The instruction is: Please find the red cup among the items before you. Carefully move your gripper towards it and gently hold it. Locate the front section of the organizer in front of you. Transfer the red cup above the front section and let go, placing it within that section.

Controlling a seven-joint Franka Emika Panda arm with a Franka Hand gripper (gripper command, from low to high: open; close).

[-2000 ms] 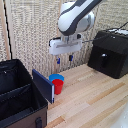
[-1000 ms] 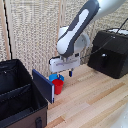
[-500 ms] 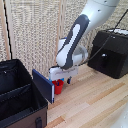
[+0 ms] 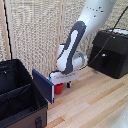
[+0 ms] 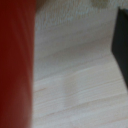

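Lowered since the earlier frames, when it hung well above the red cup [image 4: 59, 89], the gripper [image 4: 63, 80] now sits directly over and around the cup's upper part. Only the cup's lower body shows in the exterior view, standing on the worktop [image 4: 95, 102] just beside the blue-lined flap [image 4: 43, 85] of the organizer [image 4: 20, 102], toward the worktop's back edge. The wrist view shows a blurred red wall [image 5: 16, 65] very close to the camera. The fingers have not yet closed on the cup. The step in hand appears to be the grasp. The next move calls for a gentle closure, a lift clearing the flap, and transfer to the front section [image 4: 22, 107] by the strapped wall.
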